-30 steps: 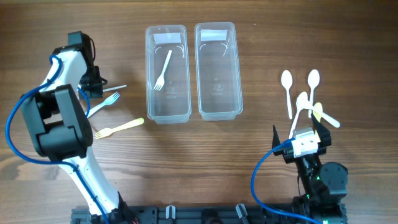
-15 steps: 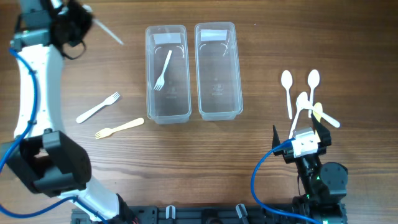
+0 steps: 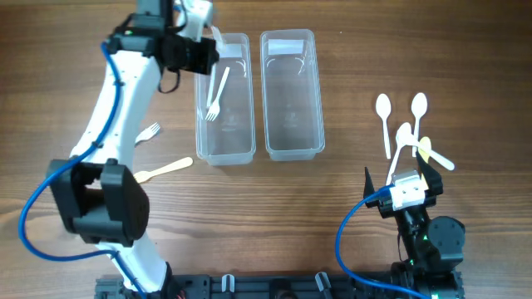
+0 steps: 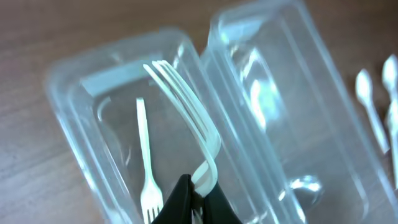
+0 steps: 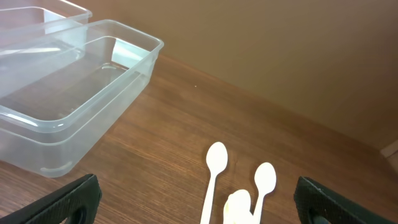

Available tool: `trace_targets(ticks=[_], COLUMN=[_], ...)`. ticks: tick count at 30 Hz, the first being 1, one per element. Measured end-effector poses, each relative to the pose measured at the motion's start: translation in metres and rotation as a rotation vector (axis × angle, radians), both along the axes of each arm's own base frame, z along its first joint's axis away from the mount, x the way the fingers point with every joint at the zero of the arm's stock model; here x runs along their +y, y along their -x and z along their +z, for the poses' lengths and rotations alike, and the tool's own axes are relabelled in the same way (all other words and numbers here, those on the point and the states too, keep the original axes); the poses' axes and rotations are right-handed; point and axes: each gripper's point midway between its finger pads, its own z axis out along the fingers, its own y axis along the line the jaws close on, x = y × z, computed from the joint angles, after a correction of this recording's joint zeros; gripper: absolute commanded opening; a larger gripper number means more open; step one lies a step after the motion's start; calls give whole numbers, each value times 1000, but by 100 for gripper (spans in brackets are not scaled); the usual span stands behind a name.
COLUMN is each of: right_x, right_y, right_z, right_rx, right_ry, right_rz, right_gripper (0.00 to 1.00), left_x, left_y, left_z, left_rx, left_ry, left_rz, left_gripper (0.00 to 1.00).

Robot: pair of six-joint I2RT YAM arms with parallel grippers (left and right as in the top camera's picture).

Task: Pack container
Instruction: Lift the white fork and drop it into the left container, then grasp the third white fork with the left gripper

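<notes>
On the wooden worktop (image 3: 274,224), 2 loose forks lie at left: a white fork (image 3: 150,130) and a cream fork (image 3: 164,169). The left claw (image 4: 193,186) is clamped on a 3rd fork (image 4: 186,106) above the left container (image 3: 199,100), where a 4th fork (image 3: 218,93) lies. The right container (image 3: 317,100) stands just beside it. 5 spoons (image 3: 383,106) lie at right, near the right claw (image 5: 196,190), its fingers apart.

Left arm (image 3: 116,91) white links, black joints; right arm (image 3: 420,226) black (white cap); blue cables (image 3: 337,241).
</notes>
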Motion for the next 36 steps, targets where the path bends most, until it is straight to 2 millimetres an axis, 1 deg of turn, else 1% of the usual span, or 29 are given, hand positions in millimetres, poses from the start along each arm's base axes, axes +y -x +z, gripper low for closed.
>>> trace_targets(ticks=[1, 2, 3, 4, 5, 7, 10, 12, 13, 15, 16, 17, 18, 19, 20, 21, 23, 25, 26, 27, 29, 30, 33, 35, 36], right_x=[0, 0, 0, 0, 0, 0, 0, 0, 0, 0, 0, 0, 0, 0, 0, 0, 0, 0, 0, 0, 0, 0, 0, 0, 0], right_y=[0, 0, 0, 0, 0, 0, 0, 0, 0, 0, 0, 0, 0, 0, 0, 0, 0, 0, 0, 0, 0, 0, 0, 0, 0], right_z=[0, 0, 0, 0, 0, 0, 0, 0, 0, 0, 0, 0, 0, 0, 0, 0, 0, 0, 0, 0, 0, 0, 0, 0, 0], right_rx=[0, 0, 0, 0, 0, 0, 0, 0, 0, 0, 0, 0, 0, 0, 0, 0, 0, 0, 0, 0, 0, 0, 0, 0, 0], right_ry=[0, 0, 0, 0, 0, 0, 0, 0, 0, 0, 0, 0, 0, 0, 0, 0, 0, 0, 0, 0, 0, 0, 0, 0, 0], right_rz=[0, 0, 0, 0, 0, 0, 0, 0, 0, 0, 0, 0, 0, 0, 0, 0, 0, 0, 0, 0, 0, 0, 0, 0, 0], right_gripper=[100, 100, 100, 100, 100, 100, 100, 100, 100, 100, 100, 100, 100, 100, 100, 99, 100, 100, 100, 100, 100, 100, 100, 100, 100], left_x=[-3, -5, -7, -9, -10, -12, -8, 1, 12, 33, 50, 70, 90, 116, 132, 151, 181, 202, 205, 206, 205, 202, 199, 199, 200], left_y=[4, 8, 13, 17, 20, 24, 22, 17, 14, 10, 8, 8, 10, 15, 20, 31, 56, 77, 84, 89, 103, 118, 138, 152, 155], left_z=[-7, -12, -19, -25, -30, -35, -35, -37, -38, -39, -40, -41, -40, -39, -37, -36, -34, -35, -38, -42, -57, -72, -97, -118, -122], left_rx=[21, 40, 63, 87, 104, 124, 118, 124, 135, 160, 183, 214, 249, 296, 330, 384, 487, 562, 589, 609, 661, 714, 763, 780, 779], left_ry=[-23, -40, -61, -74, -87, -101, -116, -134, -145, -155, -149, -139, -111, -69, -36, 5, 63, 106, 117, 124, 124, 115, 107, 92, 86], left_rz=[-10, -17, -28, -36, -45, -49, -31, 35, 97, 229, 333, 452, 586, 752, 864, 1013, 1264, 1503, 1584, 1648, 1773, 1879, 2013, 2101, 2120], left_gripper=[11, 37, 80, 80, 79, 84, 86, 84, 82, 85, 87, 98, 100, 100, 100, 100, 100, 100, 100, 97, 89, 91, 98, 99, 99])
